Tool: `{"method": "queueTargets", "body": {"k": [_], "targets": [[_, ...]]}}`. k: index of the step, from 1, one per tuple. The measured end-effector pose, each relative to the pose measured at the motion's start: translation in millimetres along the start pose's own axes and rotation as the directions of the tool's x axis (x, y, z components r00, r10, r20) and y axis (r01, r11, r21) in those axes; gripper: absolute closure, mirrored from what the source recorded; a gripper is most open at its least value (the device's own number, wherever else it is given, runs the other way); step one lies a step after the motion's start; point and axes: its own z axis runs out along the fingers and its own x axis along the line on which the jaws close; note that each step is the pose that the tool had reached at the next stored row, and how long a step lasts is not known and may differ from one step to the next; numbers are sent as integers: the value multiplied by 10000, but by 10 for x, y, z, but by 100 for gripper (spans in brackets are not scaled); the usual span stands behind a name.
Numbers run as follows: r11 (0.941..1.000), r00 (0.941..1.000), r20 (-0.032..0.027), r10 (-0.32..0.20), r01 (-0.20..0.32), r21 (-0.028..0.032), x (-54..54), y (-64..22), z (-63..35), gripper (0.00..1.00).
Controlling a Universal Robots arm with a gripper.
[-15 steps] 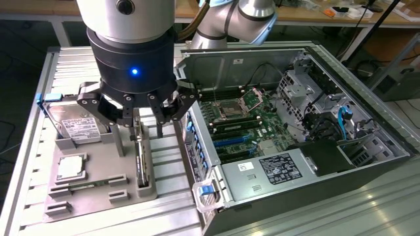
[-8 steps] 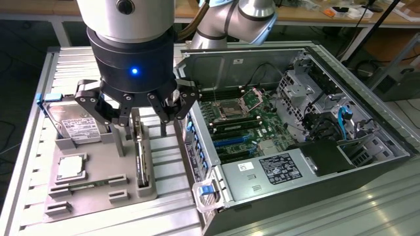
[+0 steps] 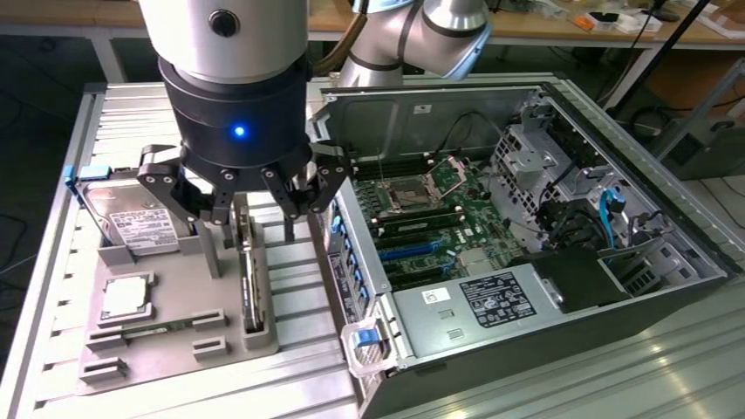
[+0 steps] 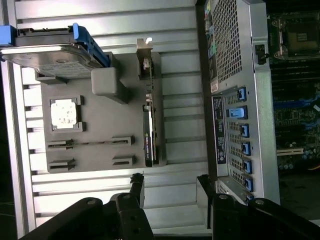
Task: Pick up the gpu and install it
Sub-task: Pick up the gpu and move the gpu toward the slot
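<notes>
Grey tray, tool splayed above gpu

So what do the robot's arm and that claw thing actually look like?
The arm is made of rounded silver-grey tube sections with smooth joints. Its claw is black, with a round body carrying a small glowing blue light and jointed, linked black fingers.

Gpu stands edge-on, fan face turned out of sight; its far end hidden behind gripper. Hard drive label print — too small to read.
</notes>
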Motion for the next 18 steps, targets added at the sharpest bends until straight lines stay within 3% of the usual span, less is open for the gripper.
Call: {"method": "queueTargets", "body": {"k": [7,18], "targets": [[10000,10000,2,0,0,1,2,-1,91,46],[10000,10000,1,0,0,2,2,-2,109,46]]}}
